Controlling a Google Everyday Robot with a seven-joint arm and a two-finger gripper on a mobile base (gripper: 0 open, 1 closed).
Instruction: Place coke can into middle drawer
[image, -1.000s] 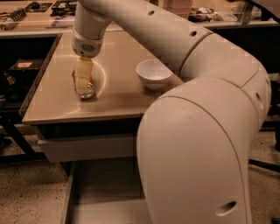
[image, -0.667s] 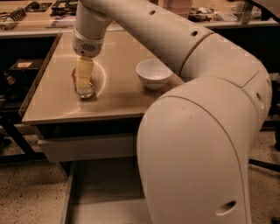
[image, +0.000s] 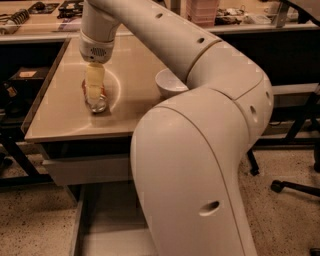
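The coke can, red with a silver end, rests on the tan tabletop near its left front, inside a pale ring mark. My gripper comes straight down from the white arm onto the can and covers its middle. The middle drawer stands pulled out below the table's front edge, showing a plain grey floor and a low left wall. My arm's large white body hides its right part.
A white bowl stands on the tabletop right of the can, partly behind my arm. A closed grey drawer front sits just under the tabletop. Cluttered shelves run along the back. A chair base stands on the speckled floor at right.
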